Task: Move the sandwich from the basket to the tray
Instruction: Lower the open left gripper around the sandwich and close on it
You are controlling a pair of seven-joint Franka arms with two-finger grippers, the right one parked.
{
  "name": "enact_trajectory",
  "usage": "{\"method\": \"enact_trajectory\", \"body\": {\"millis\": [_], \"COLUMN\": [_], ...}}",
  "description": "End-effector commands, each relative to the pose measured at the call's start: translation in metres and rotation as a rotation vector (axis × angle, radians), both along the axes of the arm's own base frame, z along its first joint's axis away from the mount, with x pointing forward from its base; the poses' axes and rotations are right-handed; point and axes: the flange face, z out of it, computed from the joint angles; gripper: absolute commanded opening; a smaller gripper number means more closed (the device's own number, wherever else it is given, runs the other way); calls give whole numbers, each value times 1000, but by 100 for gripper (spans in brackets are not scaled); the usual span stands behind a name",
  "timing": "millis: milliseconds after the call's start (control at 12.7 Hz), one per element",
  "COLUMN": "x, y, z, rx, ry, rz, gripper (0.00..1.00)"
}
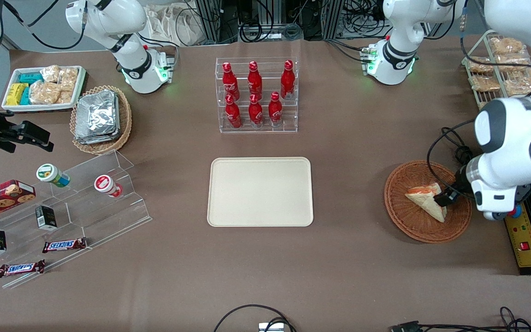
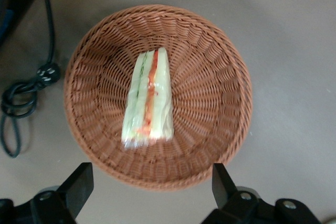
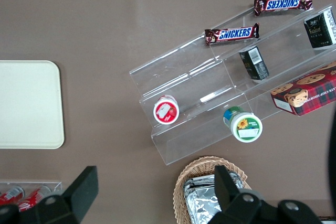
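The sandwich point(image 1: 427, 200), a pale wedge with orange-red and green filling at its edge, lies in the round reddish-brown wicker basket point(image 1: 404, 221) toward the working arm's end of the table. My left gripper point(image 1: 449, 194) hovers over the basket's edge, beside the sandwich, open and empty. In the left wrist view the sandwich point(image 2: 148, 100) lies in the middle of the basket point(image 2: 210, 77), and the gripper point(image 2: 151, 184) has its fingers spread wide by the basket's rim, apart from the sandwich. The cream-beige tray point(image 1: 260, 191) lies flat at the table's middle and holds nothing.
A clear rack of red bottles point(image 1: 256, 94) stands farther from the front camera than the tray. A black cable point(image 1: 454, 147) and a yellow control box point(image 1: 526, 240) lie beside the basket. Snack racks, a tan basket of foil packs point(image 1: 99, 117) and candy bars sit toward the parked arm's end.
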Motion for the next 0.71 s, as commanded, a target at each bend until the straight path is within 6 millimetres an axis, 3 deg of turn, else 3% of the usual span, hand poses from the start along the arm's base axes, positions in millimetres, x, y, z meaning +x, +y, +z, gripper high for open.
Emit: {"method": "enact_trajectory", "body": {"millis": [0, 79, 236, 629], "x": [-7, -14, -17, -18], "y": [15, 17, 18, 17], "z": [-45, -65, -85, -115], "rx": [15, 14, 19, 5], "ry": [-10, -16, -11, 11], "rz": [42, 47, 74, 100], "gripper": [100, 100, 100, 100]}}
